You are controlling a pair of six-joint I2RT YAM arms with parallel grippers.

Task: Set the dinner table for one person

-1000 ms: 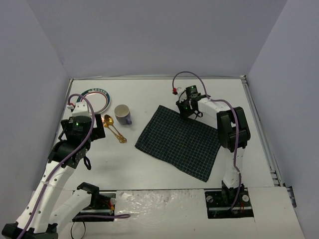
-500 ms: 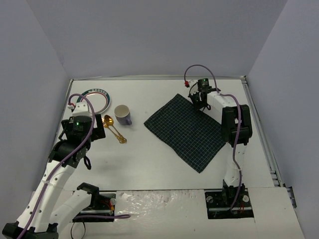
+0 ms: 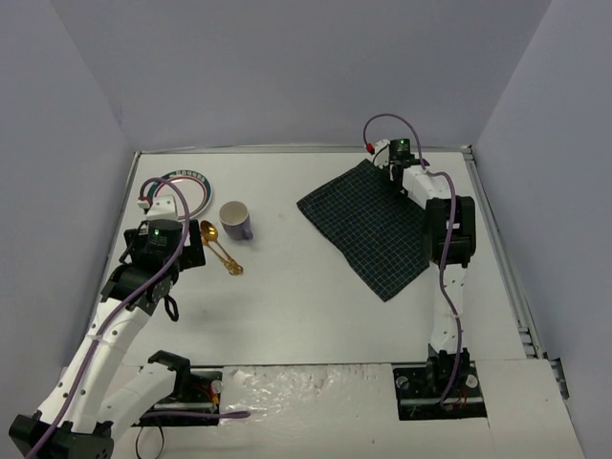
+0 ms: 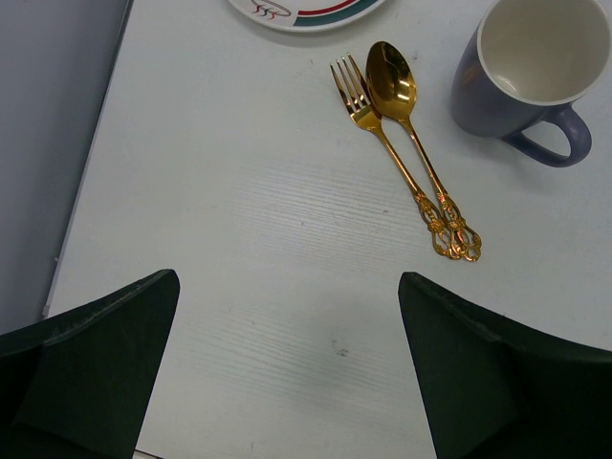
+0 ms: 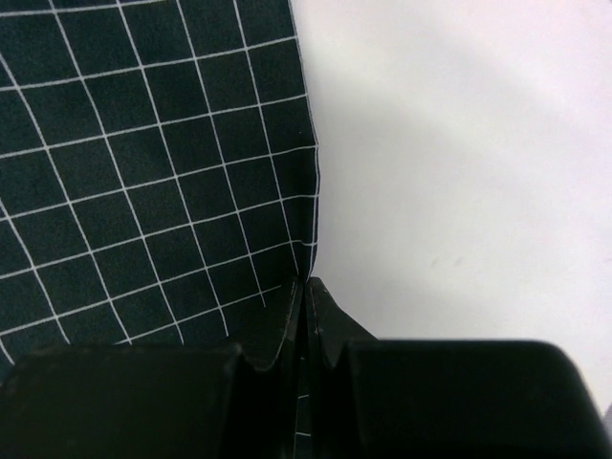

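At upper right of the top view, the right gripper point(image 3: 398, 172) is clamped tight on the edge of the checked cloth point(image 3: 368, 225); over the last second the cloth has been dragged from mid-frame toward the upper right of the dinner table point(image 3: 306, 306); its placement is judged unfinished. The left gripper point(image 4: 287, 282) hangs wide apart and empty, just left of the fork point(image 4: 381, 129) and spoon point(image 4: 406, 120); the mug point(image 4: 531, 67) and plate point(image 3: 182, 191) sit at upper left, not yet arranged.

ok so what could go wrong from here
1. The right gripper pinches only the very edge of the checked cloth, so it could slip free.
2. The fork and spoon lie touching, close to the mug; the open left gripper nearby might catch both or nudge the mug.
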